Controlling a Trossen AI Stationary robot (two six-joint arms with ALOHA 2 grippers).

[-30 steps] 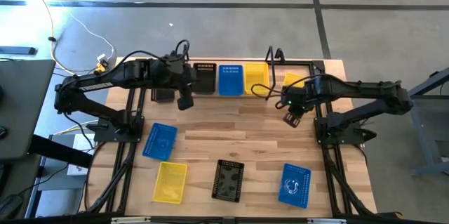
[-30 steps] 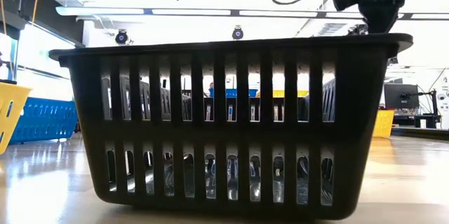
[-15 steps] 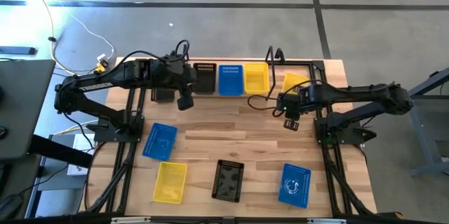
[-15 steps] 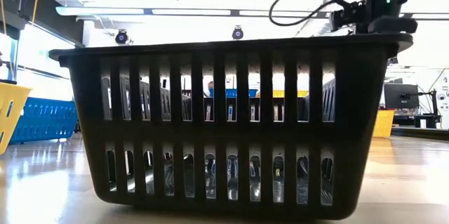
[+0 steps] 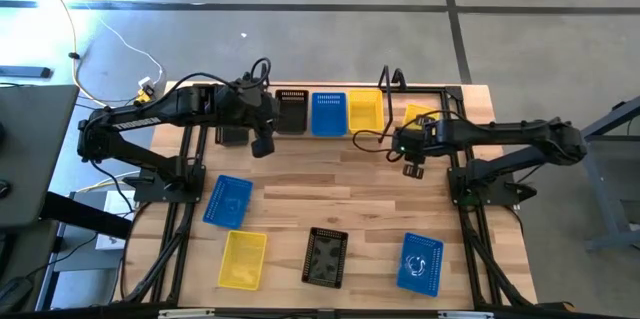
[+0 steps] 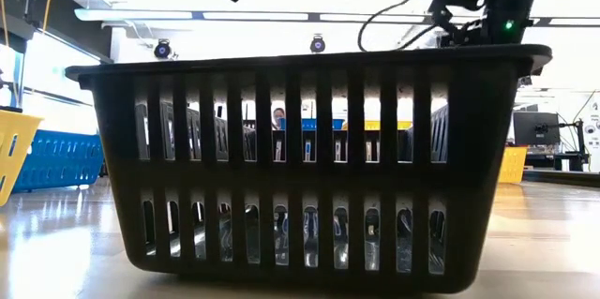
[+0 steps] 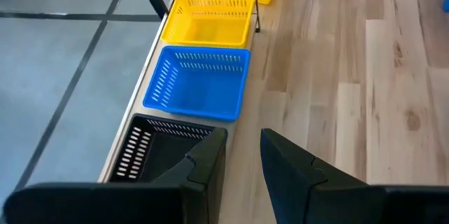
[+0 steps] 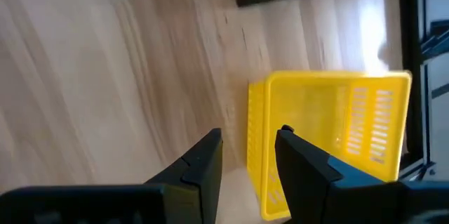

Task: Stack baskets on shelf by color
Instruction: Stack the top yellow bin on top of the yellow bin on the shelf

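Along the top edge of the wooden table [image 5: 330, 184], a row of small perforated plastic baskets sits on the narrow light shelf [image 5: 340, 135]: a black basket [image 5: 291, 110], a blue basket [image 5: 328, 113], and a yellow basket [image 5: 364, 111], with a second yellow basket [image 5: 420, 116] further right on the table. Left gripper [image 5: 262, 145] hovers just below the black basket, fingers [image 7: 210, 157] parted, grasping nothing. Right gripper [image 5: 414, 169] hangs right of centre near the second yellow basket [image 8: 330, 136], fingers [image 8: 203, 157] apart and empty. Lower in the frame lie loose baskets: blue [image 5: 228, 201], yellow [image 5: 243, 259], black [image 5: 326, 256], blue [image 5: 421, 262].
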